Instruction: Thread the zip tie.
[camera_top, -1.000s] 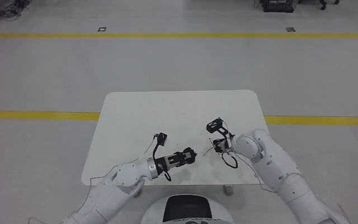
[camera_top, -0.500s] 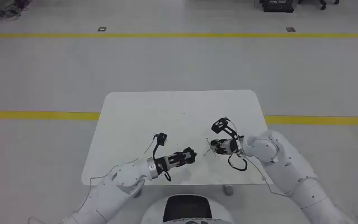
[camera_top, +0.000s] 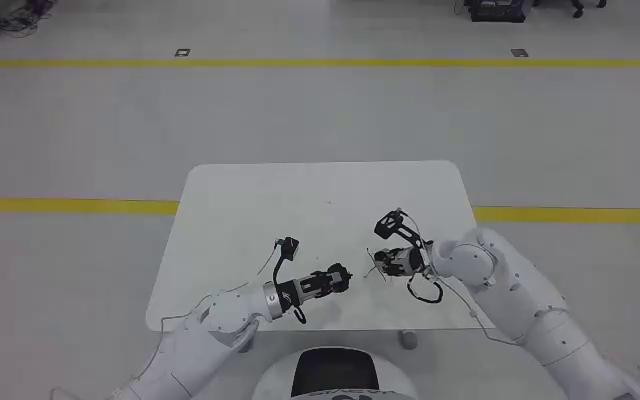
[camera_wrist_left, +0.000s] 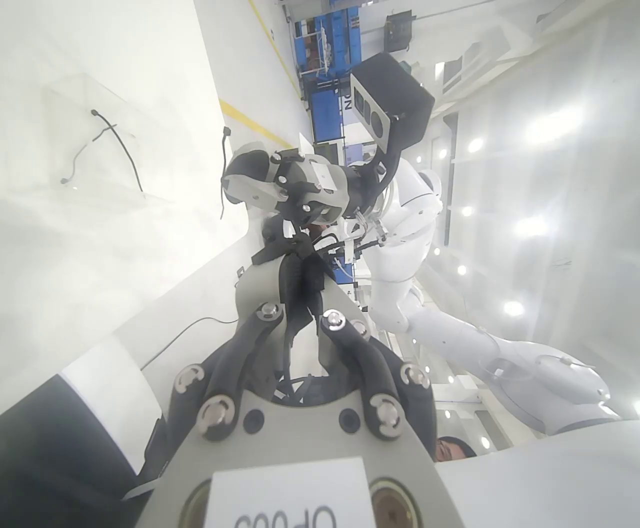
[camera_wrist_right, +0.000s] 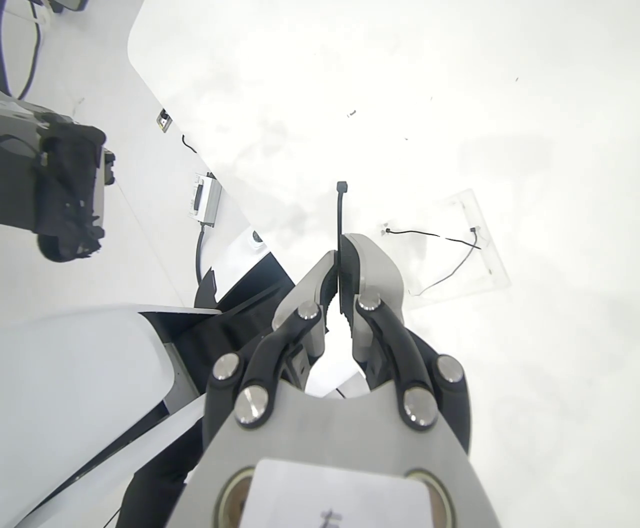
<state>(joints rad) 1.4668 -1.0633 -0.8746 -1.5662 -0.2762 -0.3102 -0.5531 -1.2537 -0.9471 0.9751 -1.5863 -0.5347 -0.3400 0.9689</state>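
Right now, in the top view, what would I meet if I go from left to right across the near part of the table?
left gripper → zip tie, its free end sticking out of the right gripper → right gripper, shut on the zip tie.

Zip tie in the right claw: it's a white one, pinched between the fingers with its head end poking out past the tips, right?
Not quite. The zip tie is black, not white. The right wrist view shows it pinched in the right claw, with its head end poking out past the tips.
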